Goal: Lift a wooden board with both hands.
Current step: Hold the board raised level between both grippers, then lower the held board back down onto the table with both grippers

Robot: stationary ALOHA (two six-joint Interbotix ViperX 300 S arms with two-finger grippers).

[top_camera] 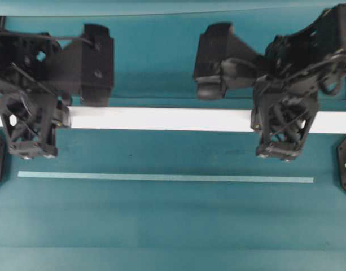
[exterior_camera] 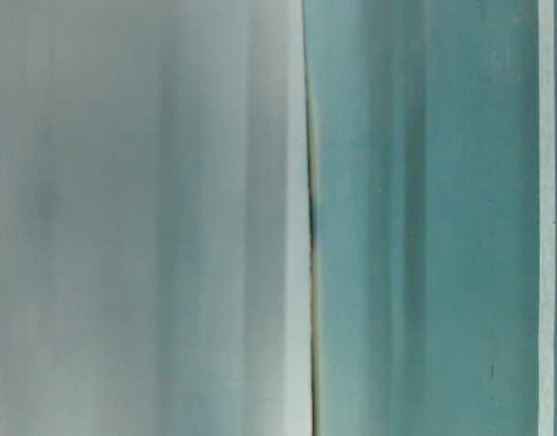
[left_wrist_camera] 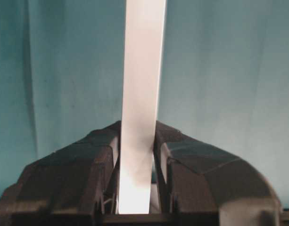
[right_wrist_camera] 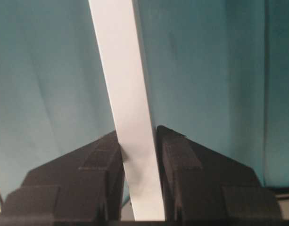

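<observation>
White wooden board [top_camera: 161, 119] found held up above the teal table cover [top_camera: 161, 226], running nearly the full width of the overhead view, parallel to and well apart from a thinner pale strip [top_camera: 161, 178] on the nearer side. Left gripper [left_wrist_camera: 137, 160] clamped on the board near its left end; in the left wrist view both black fingers [left_wrist_camera: 94, 165] pressed against the board's two long edges, board centred and running straight away from the camera. Right gripper [right_wrist_camera: 139, 155] likewise clamped near the right end, fingers [right_wrist_camera: 182, 160] tight on both edges, though here the board runs at a slight slant through the jaws, suggesting a grip not quite square. Cast shadow visible along the far edge of the board in the overhead view; the board has left the surface. Table-level view blurred, nothing usable. Judgement on the step in hand: grasp secured at both ends, board already raised well off the table. Recommended: move both ends at the same rate, keeping the board level and the spacing between grippers constant, so as to avoid bending or twisting. Risk noted at the right end, where the slanted hold could let the board pivot or slip if one side leads.
</observation>
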